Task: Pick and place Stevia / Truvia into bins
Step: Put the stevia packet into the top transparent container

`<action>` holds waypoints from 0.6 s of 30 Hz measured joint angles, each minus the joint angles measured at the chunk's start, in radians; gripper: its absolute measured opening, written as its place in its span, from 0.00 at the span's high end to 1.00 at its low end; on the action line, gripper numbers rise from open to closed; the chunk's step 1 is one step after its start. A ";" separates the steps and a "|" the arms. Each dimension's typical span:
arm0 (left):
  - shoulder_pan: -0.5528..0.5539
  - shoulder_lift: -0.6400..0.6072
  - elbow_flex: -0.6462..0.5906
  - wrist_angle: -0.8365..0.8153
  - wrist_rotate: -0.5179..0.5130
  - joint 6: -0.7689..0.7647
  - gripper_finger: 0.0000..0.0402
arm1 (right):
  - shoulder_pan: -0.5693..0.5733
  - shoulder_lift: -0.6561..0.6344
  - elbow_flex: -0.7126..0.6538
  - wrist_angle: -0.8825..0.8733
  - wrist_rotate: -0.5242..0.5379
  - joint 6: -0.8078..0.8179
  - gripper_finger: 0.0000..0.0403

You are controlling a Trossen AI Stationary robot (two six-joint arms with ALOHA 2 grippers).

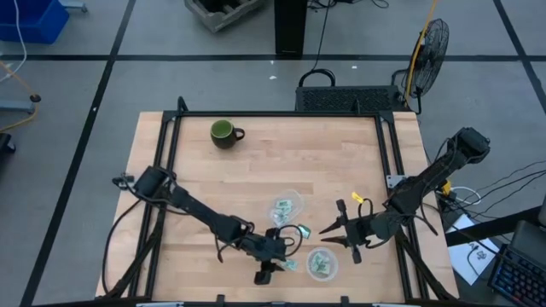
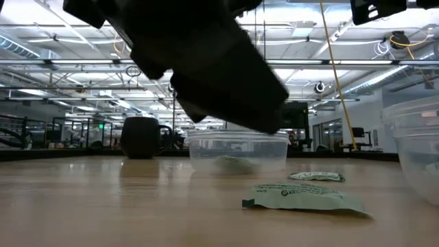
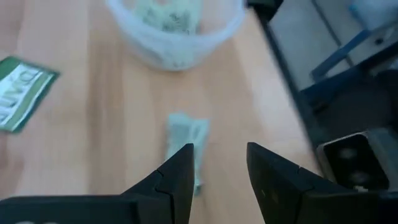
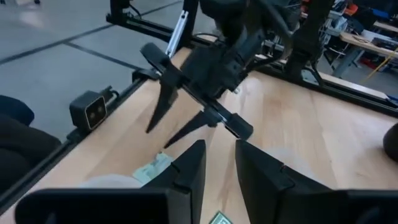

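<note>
When looking straight down, find the left gripper low over the front strip of the table, fingers parted with nothing between them: open and empty. Just ahead of its tips, flat on the wood, 1 Stevia packet, long axis running straight away from the gripper toward the near bin, far short end pointing at that bin's wall without touching it. Blurred in the left wrist view, print unreadable, near end partly hidden behind 1 finger.

Off to the side, apart from it, a 2nd packet, tilted and cut off by the frame edge. Inside the near bin, more green-and-white packets in a heap, count impossible to tell. Farther up the table, a 2nd bin, also holding packets.

From table height, see 1 foreground packet lying flat, long axis across the view, and a dark arm overhead, too close to make out.

Right of the bins, the right gripper above the wood, fingers apart, gripping nothing. Toward the far edge, the dark green mug, well apart from everything else.
</note>
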 joint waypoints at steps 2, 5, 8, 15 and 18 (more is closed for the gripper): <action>0.000 0.003 0.000 -0.024 -0.031 0.016 0.62 | 0.005 0.000 0.000 0.006 0.000 -0.001 0.80; 0.000 0.003 0.000 -0.034 -0.062 0.062 0.62 | 0.007 0.000 0.000 0.005 0.000 -0.003 0.80; 0.002 0.003 0.000 -0.034 -0.064 0.121 0.62 | 0.007 0.000 0.000 0.005 0.000 -0.004 0.80; 0.006 0.040 -0.001 -0.030 -0.054 0.183 0.62 | 0.007 0.000 0.000 0.004 0.000 -0.007 0.81; 0.007 0.063 0.000 -0.008 -0.055 0.184 0.62 | 0.007 0.001 0.000 0.003 0.000 -0.011 0.81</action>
